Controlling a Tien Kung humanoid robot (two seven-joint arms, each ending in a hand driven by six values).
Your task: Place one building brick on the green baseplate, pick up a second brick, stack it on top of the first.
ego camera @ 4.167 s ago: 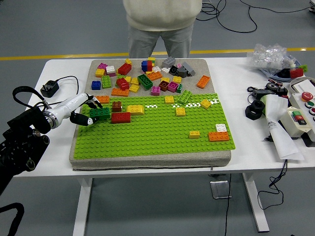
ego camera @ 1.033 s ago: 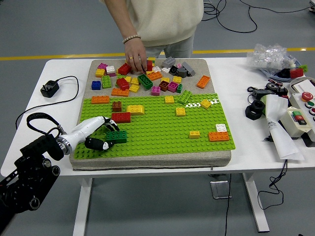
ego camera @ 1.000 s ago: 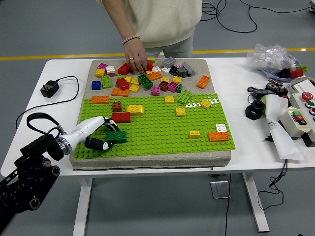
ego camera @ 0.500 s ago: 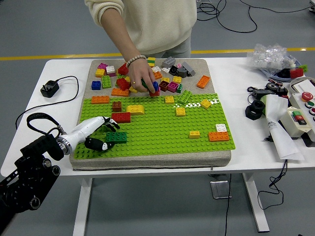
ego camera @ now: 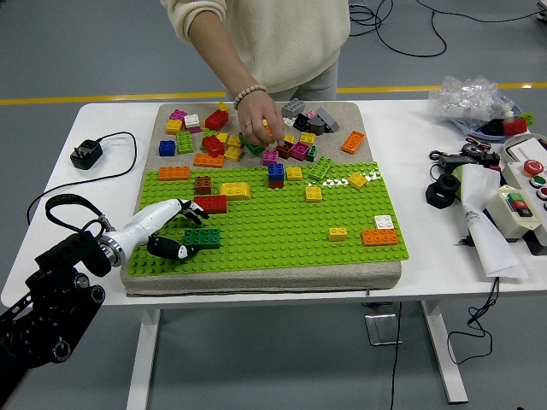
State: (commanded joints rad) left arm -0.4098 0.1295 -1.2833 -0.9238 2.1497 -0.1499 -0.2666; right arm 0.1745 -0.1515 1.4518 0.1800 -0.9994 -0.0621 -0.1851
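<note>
On the white table [ego camera: 102,128], a green baseplate [ego camera: 282,231] holds bricks.

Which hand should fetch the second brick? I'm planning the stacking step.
Left, probably. The left hand is already over the green baseplate, at the dark green brick, with the red brick close by. The right hand is out of view.

I see a white table [ego camera: 410,273]. A gray mat [ego camera: 256,278] fills its middle. A black plug [ego camera: 85,155] with its cord lies near the left edge. By the right edge sit a control box [ego camera: 523,201], black parts [ego camera: 444,190] and a plastic bag [ego camera: 470,96].
</note>
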